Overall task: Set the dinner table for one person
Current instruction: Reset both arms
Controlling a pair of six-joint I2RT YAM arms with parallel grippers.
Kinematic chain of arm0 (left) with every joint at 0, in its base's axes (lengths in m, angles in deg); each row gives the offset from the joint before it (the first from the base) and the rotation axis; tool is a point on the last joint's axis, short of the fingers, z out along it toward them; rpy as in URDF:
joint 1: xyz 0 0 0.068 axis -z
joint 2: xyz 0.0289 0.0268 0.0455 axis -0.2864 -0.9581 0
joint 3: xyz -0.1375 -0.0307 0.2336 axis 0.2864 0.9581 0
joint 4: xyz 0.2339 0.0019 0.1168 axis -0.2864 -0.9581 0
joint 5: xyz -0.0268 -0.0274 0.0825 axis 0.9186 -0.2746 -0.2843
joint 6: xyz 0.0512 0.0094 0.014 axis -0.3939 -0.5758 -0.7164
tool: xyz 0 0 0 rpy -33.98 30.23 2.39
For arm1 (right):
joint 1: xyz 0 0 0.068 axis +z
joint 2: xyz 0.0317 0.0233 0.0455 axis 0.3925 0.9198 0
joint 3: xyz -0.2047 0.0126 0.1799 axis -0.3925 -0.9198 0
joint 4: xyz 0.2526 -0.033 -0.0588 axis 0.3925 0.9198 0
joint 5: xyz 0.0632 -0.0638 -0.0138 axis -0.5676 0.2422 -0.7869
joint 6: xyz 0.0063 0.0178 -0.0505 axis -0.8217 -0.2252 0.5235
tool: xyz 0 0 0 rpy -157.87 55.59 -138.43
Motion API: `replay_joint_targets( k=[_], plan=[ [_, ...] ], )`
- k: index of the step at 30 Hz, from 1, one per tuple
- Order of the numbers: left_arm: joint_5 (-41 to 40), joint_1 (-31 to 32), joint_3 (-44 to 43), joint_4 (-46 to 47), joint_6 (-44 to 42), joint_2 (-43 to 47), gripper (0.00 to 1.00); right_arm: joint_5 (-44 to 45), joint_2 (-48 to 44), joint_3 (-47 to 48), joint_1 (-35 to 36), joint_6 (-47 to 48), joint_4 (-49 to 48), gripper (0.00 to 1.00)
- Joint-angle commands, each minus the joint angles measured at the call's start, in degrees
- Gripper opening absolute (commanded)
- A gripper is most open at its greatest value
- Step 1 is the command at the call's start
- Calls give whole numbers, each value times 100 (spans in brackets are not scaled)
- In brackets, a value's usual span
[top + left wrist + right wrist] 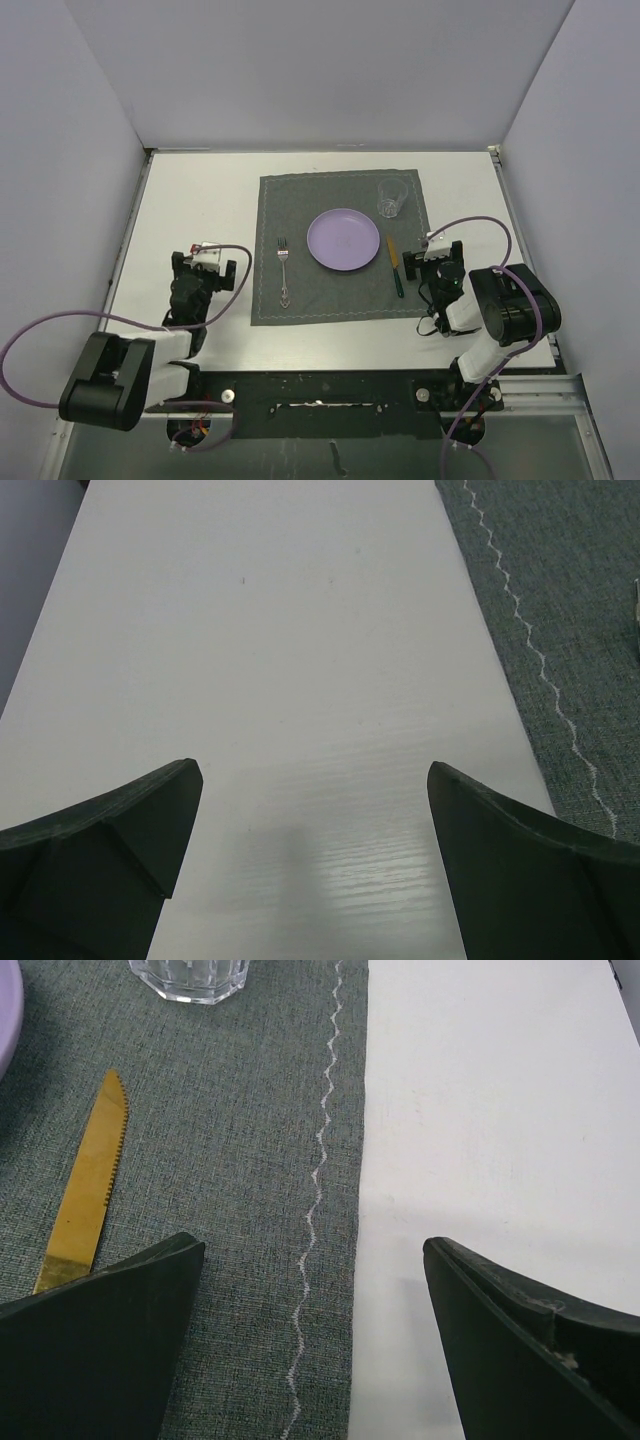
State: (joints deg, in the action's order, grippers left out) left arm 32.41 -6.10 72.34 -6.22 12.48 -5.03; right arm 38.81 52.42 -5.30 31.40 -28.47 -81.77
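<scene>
counter (200, 200): white and rectangular, lying under everything; long axis runs left-right in the top view, railed front edge nearest the arm bases.
placemat (300, 200): dark grey, stitched, in the middle of the counter, carrying 4 things.
on placemat: purple plate (343, 239) central; fork (284, 272) to its left; gold-bladed knife (396, 270) to its right; clear glass (390, 198) upright beyond the knife.
left end effector (312, 770): released, over bare counter left of the placemat.
right end effector (313, 1245): released, over the placemat's right edge, just beside the knife.

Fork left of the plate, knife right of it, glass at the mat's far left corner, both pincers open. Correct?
Not quite: the glass stands at the far right corner of the mat, beyond the knife, as the top view shows. The rest holds.
</scene>
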Motion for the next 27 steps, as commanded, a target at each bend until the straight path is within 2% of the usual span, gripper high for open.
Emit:
replay_joint_targets(
  k=[1,6,9,10,14,19,22,24,27],
  plan=[
    [106,-131,-195,1208,146,-782,98,64,-157,125,6,2,-280,98],
    [102,-175,-386,2019,370,-1892,98,69,-158,126,5,5,-278,98],
    [299,-176,-307,3151,212,-2738,98,81,-172,170,8,10,-174,98],
    [188,-144,-353,3276,41,-2962,98,79,-173,194,13,11,-126,98],
    [548,-318,-746,1784,315,-2436,98,-22,-224,321,-20,-16,190,98],
    [691,-400,-797,1820,282,-2509,98,-41,-225,399,-42,-44,304,98],
    [749,-467,-908,1617,329,-2495,98,-67,-227,818,-201,-250,1193,98],
    [773,-512,-1007,1382,387,-2463,98,-480,-242,1148,-486,-450,1773,98],
    [743,-591,-1200,1074,483,-2456,98,-612,-221,1190,-581,-507,1826,98]
  ],
)
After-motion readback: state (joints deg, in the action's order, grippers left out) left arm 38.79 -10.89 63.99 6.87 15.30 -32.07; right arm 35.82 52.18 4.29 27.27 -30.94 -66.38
